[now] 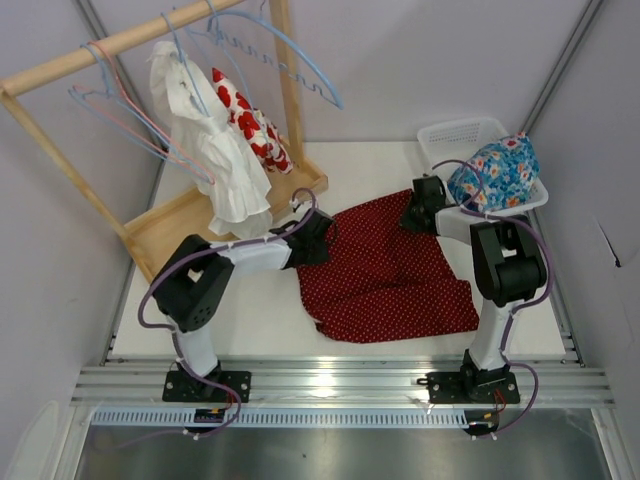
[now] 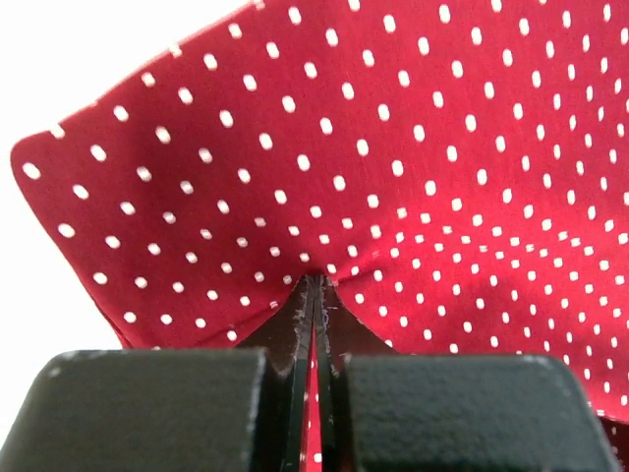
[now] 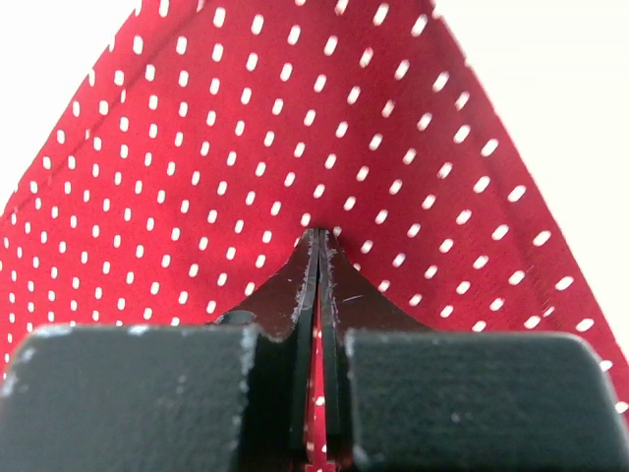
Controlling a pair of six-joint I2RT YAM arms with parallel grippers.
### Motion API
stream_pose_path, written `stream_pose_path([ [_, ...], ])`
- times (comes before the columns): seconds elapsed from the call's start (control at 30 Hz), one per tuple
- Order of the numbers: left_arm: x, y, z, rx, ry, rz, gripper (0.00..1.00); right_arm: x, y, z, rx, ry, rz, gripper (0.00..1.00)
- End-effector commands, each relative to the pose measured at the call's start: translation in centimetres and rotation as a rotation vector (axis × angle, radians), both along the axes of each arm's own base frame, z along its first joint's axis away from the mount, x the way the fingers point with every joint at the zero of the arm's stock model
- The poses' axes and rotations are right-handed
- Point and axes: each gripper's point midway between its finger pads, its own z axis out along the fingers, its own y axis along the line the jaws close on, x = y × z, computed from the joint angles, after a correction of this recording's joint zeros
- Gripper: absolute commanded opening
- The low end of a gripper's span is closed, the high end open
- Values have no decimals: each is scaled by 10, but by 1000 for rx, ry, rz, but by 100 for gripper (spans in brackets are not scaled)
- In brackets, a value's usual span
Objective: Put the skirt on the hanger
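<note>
The dark red skirt [image 1: 390,270] with tiny white dots lies spread on the white table between the two arms. My left gripper [image 1: 318,240] is shut on its left upper corner; in the left wrist view the jaws [image 2: 314,280] pinch the dotted fabric [image 2: 393,147]. My right gripper [image 1: 420,212] is shut on the right upper corner; the right wrist view shows the jaws [image 3: 319,234] closed on the fabric [image 3: 295,118]. The thin pale-blue hanger [image 1: 100,108] hangs empty at the left end of the wooden rack, among thin pink hangers.
A wooden rack [image 1: 130,40] with a tray base [image 1: 180,225] stands at the back left. It holds a white garment [image 1: 215,150], a red-blotched white cloth [image 1: 250,125] and a wavy blue hanger [image 1: 290,55]. A white basket [image 1: 460,135] with a blue floral garment [image 1: 497,170] sits at the back right.
</note>
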Motion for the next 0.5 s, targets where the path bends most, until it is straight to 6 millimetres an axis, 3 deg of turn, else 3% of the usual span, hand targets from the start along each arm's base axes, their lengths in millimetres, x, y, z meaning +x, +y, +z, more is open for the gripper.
stream_pose_path([
  [0.0, 39, -21, 24, -30, -79, -71, 2, 32, -21, 13, -25, -62, -38, 0],
  [0.13, 69, -29, 44, 3, -121, -83, 2, 57, -25, 38, -4, -117, -37, 0],
  [0.2, 78, -34, 56, 3, -135, -113, 2, 57, -20, 50, 16, -122, -3, 0],
  [0.23, 76, -34, 59, 7, -129, -128, 2, 58, -15, 68, 23, -158, 32, 0],
  [0.3, 69, -38, 72, -12, -140, -186, 4, 51, -3, 87, 48, -182, 99, 0],
  [0.33, 64, -39, 94, -43, -174, -205, 5, 47, 1, 98, 41, -198, 133, 1],
  [0.37, 59, -38, 105, -56, -189, -218, 10, 39, 4, 116, 42, -221, 153, 2],
  [0.43, 39, -38, 123, -67, -215, -265, 17, 23, 14, 134, 60, -235, 203, 6],
  [0.47, 22, -32, 133, -68, -227, -283, 27, 11, 15, 150, 69, -262, 218, 8],
])
